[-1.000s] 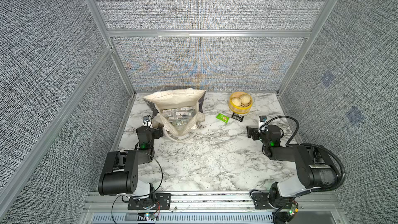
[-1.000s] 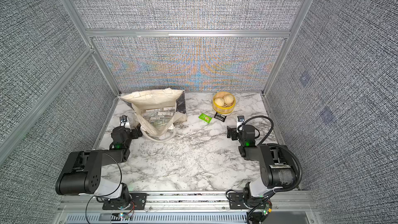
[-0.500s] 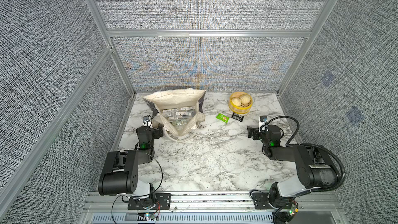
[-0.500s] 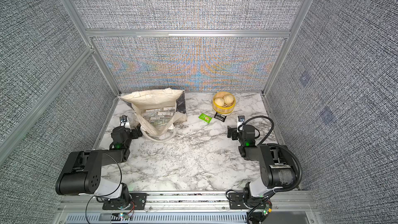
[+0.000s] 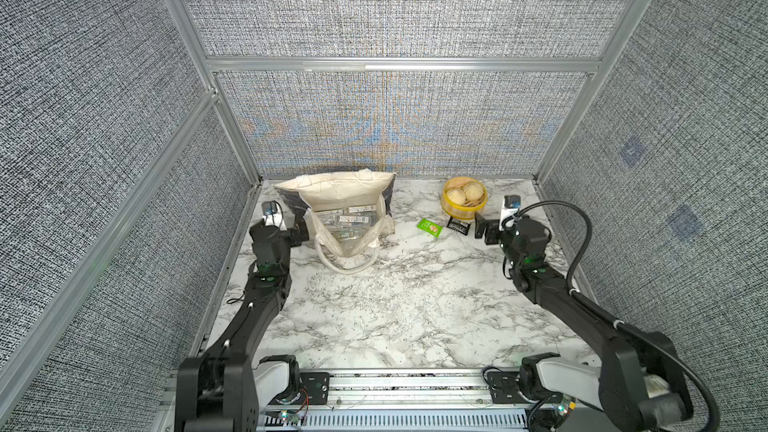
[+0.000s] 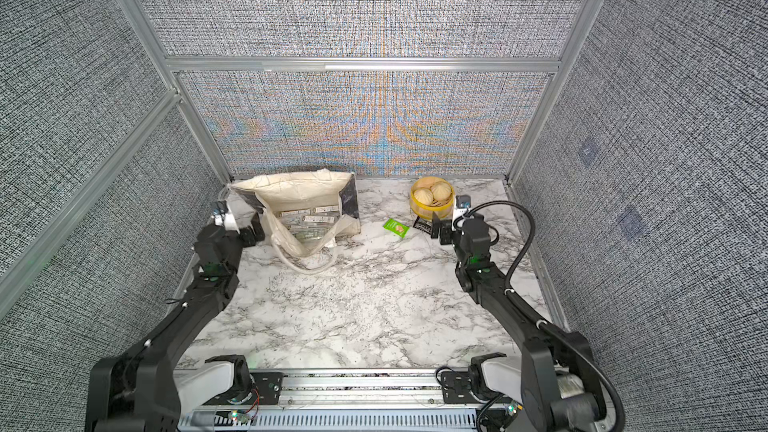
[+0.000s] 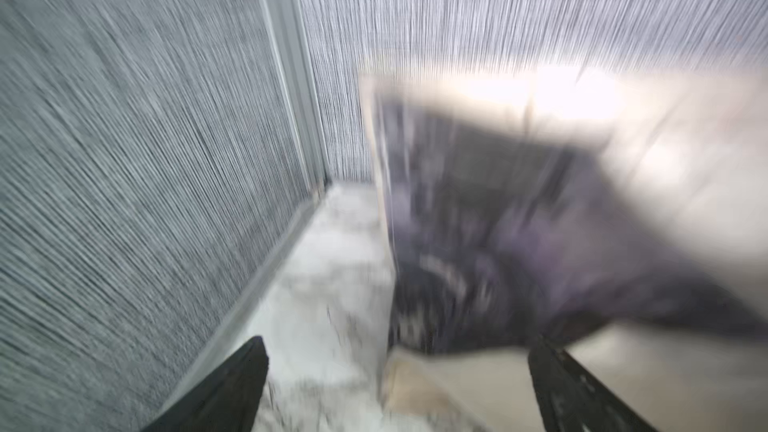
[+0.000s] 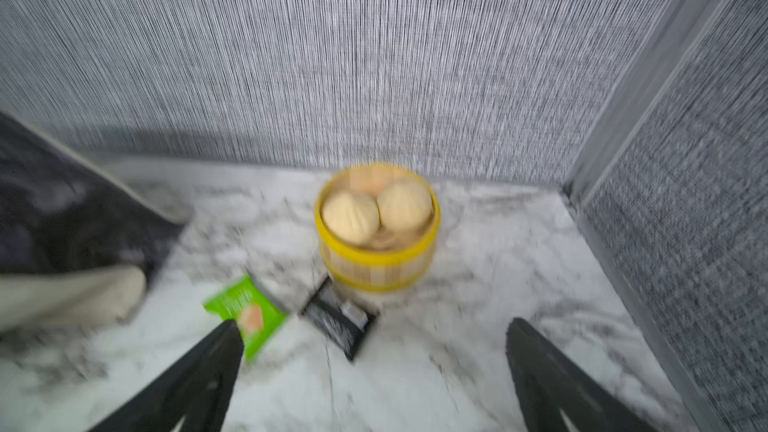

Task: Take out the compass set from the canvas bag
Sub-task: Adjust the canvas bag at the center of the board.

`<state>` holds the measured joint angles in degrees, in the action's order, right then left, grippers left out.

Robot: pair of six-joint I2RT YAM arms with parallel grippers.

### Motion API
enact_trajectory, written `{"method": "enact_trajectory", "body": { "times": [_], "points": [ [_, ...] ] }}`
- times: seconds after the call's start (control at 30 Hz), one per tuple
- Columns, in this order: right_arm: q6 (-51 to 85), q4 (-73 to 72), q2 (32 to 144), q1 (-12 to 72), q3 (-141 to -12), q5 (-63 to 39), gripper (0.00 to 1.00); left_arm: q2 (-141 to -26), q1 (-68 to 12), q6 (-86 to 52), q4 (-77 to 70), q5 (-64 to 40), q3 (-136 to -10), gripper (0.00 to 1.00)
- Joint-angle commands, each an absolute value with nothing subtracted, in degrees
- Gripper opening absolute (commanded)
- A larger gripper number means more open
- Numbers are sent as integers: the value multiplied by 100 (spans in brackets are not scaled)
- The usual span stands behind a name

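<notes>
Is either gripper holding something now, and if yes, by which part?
Nothing is held. The left gripper is open beside the canvas bag, and the right gripper is open near the steamer basket.

One canvas bag stands on the marble table, with two loop handles and several flat packaged items in its mouth, their exact number unclear. There is one yellow steamer basket holding two buns, one green packet and one black packet. Two robot arms reach in.
</notes>
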<state>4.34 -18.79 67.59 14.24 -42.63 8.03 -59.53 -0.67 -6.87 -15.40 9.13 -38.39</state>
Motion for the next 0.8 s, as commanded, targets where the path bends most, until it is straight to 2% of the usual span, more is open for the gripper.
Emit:
{"method": "enact_trajectory", "body": {
  "times": [0.0, 0.17, 0.3, 0.47, 0.57, 0.63, 0.67, 0.77],
  "points": [
    [1202, 234, 6891, 2205, -5019, 623, 99, -5401, -88, -1582, 1465, 880, -4359, 99],
    [1860, 1269, 8036, 3650, -6808, 529, 99, -4650, -88, -2320, 2253, 99, -4496, 95],
    [2179, 1754, 9353, 4376, -8480, 832, 99, -5352, -88, -2925, 2612, -870, -5227, 94],
    [2206, 2252, 10741, 4580, -10024, 1253, 99, -6051, -83, -2989, 3401, -1119, -6365, 95],
    [1830, 2326, 11426, 4541, -10566, 1751, 86, -6427, -79, -2991, 3651, -1129, -6675, 99],
    [1821, 2750, 11789, 4456, -11061, 1833, 64, -6769, -79, -3085, 3814, -1353, -6824, 99],
    [1896, 2978, 11891, 4426, -11276, 1739, 49, -6943, -79, -3176, 3840, -1545, -6863, 98],
    [1867, 2936, 11849, 4437, -11284, 1635, 37, -7271, -83, -3446, 3710, -1977, -6750, 97]
  ]
}}
